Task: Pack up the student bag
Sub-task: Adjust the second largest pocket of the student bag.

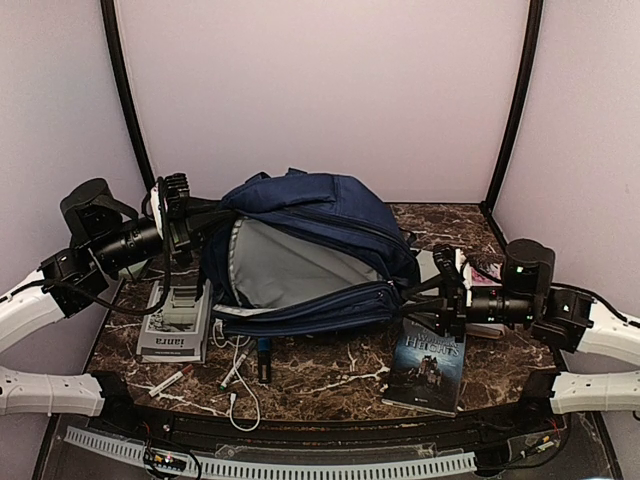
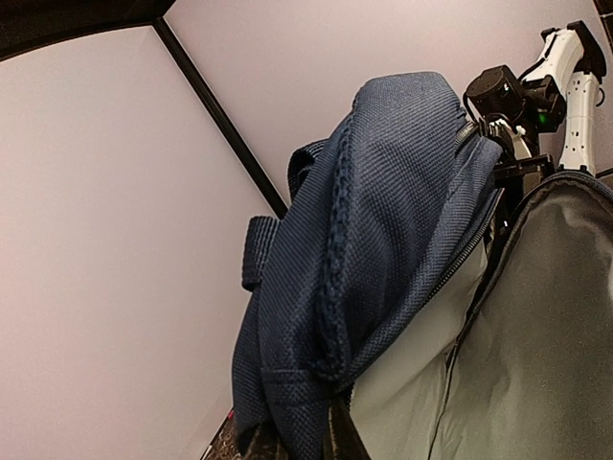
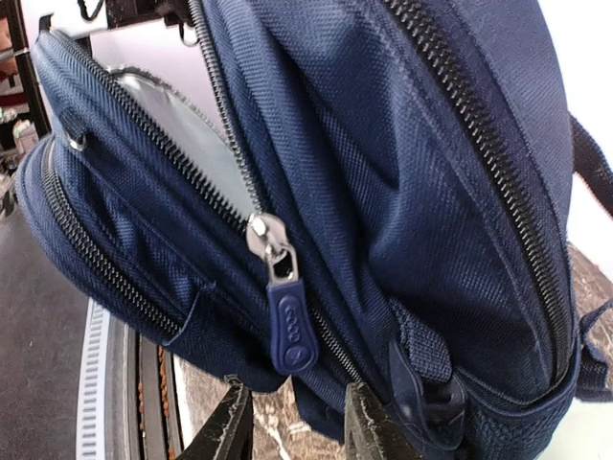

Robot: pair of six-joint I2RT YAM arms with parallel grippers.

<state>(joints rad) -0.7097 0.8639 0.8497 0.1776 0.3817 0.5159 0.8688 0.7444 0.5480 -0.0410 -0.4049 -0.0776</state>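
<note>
The student bag [image 3: 421, 192] is coarse matt cloth.

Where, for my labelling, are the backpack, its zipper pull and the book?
student bag [image 1: 310, 205]: top view, upper navy panel.
zipper pull [image 3: 290, 335]: right wrist view, blue tab.
book [image 1: 428, 362]: top view, cover centre.

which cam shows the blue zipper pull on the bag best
The right wrist view: the zipper pull hangs close and sharp on the student bag. The top view shows the whole bag, but the pull is too small to find. The left wrist view shows only fabric and lining.
</note>
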